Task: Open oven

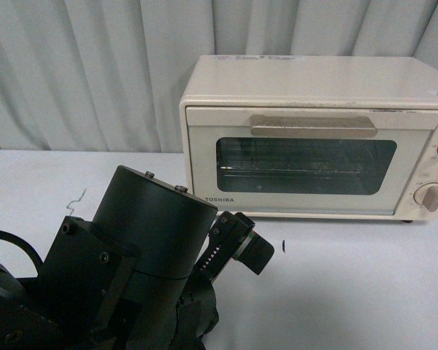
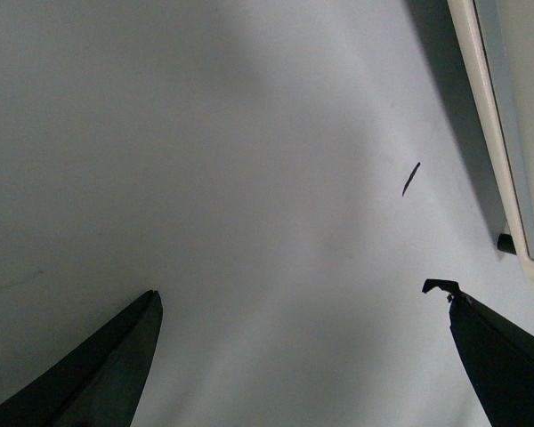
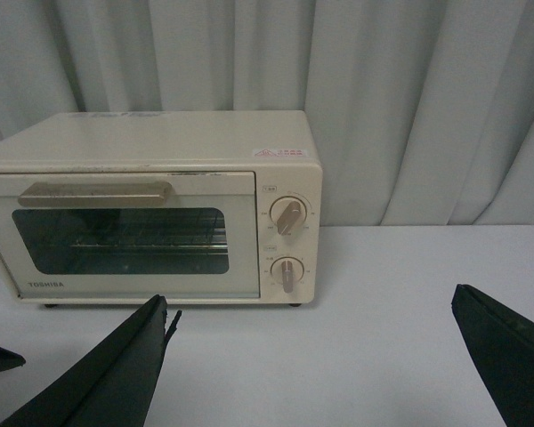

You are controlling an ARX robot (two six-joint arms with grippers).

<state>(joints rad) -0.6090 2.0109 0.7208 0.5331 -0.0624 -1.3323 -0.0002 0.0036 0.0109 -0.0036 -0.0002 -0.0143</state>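
Observation:
The cream-white Toshiba oven (image 1: 314, 138) stands at the back right of the white table, its glass door shut. Its beige bar handle (image 1: 314, 125) runs along the top of the door, and a wire rack shows behind the glass. My left gripper (image 1: 248, 244) is open and empty, low over the table in front of the oven's left corner. In the left wrist view the left gripper (image 2: 295, 294) looks down at bare table, with the oven's lower edge (image 2: 507, 133) beside it. My right gripper (image 3: 310, 298) is open and empty, facing the oven (image 3: 151, 213), handle (image 3: 96, 192) and two knobs (image 3: 289, 216) from some distance.
A pale pleated curtain (image 1: 95, 73) hangs behind the table. A small dark mark (image 1: 283, 246) lies on the table in front of the oven. A thin bent wire-like scrap (image 1: 77, 200) lies at the left. My left arm's black body (image 1: 131, 262) fills the lower left.

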